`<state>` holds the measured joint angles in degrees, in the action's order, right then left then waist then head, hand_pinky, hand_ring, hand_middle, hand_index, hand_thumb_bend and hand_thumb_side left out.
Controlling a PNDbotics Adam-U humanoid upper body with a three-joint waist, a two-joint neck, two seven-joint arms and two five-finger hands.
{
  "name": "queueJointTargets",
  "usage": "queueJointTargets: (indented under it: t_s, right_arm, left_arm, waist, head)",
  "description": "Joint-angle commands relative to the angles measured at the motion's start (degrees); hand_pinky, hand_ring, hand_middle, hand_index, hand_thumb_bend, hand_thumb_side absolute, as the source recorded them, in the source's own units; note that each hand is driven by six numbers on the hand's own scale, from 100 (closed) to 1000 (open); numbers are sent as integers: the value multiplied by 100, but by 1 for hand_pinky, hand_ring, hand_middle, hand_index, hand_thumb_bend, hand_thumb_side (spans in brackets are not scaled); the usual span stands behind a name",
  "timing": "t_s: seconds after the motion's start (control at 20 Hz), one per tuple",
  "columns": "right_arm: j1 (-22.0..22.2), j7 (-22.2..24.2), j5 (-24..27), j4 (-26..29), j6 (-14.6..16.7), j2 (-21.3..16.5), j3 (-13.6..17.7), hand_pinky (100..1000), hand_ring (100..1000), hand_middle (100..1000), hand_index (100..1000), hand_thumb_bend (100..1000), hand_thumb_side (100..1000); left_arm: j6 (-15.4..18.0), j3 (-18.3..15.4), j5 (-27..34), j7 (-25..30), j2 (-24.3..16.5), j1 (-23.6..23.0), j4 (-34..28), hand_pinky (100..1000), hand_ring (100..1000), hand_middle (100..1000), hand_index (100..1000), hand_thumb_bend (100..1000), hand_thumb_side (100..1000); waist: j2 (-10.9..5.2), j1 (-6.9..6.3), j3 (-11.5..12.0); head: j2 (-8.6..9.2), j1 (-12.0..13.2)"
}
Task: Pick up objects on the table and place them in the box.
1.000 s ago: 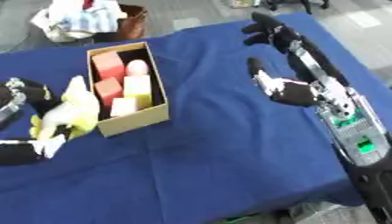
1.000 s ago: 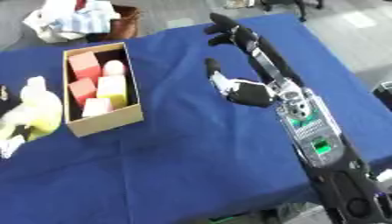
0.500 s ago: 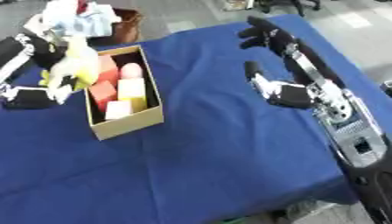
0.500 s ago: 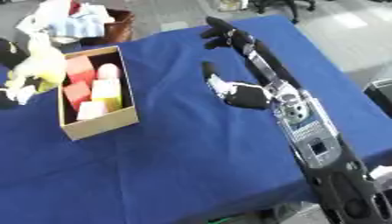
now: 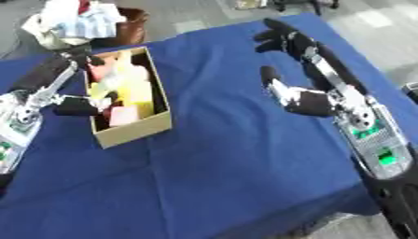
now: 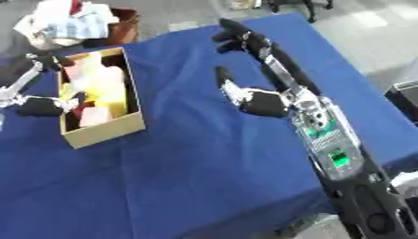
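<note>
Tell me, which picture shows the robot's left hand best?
The left eye view: the left hand and part of its arm show beside the box. The right eye view cuts more of that arm off at the picture's edge.

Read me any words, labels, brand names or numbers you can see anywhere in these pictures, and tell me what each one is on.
None can be read.
The green panel on the right forearm shows only a bright glow, too blurred to tell if it holds any text.
The cardboard box, the blue tablecloth and the blocks inside the box show no print.
</note>
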<state>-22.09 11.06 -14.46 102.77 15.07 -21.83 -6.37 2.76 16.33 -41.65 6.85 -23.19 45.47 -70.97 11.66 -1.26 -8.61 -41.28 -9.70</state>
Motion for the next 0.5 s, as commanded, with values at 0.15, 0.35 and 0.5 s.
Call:
queueJointTargets:
  t_s: [0.15,0.35,0.5]
  right_arm:
    - [-14,-10,32,13,7,-3,65,887,786,809,1000,100,478]
    - [44,-58,88,8,21,55,85,881,771,793,998,100,493]
    - [120,-121,238,20,40,156,103,878,763,784,989,100,495]
  left_arm:
    - [-200,-383,571,-219,-363,-264,-1068,795,808,794,844,735,563]
    - [-308,-762,1867,-604,-671,-925,-2300,734,752,714,790,395,488]
    - [-334,-1065,2872,-870,-839,-1604,-3174,706,724,678,764,312,501]
  waist:
    - [-167,-48,33]
    - [-142,-43,100]
    - [-123,-41,171]
  head:
    - [11,10]
    - [3,40]
    - [-29,139]
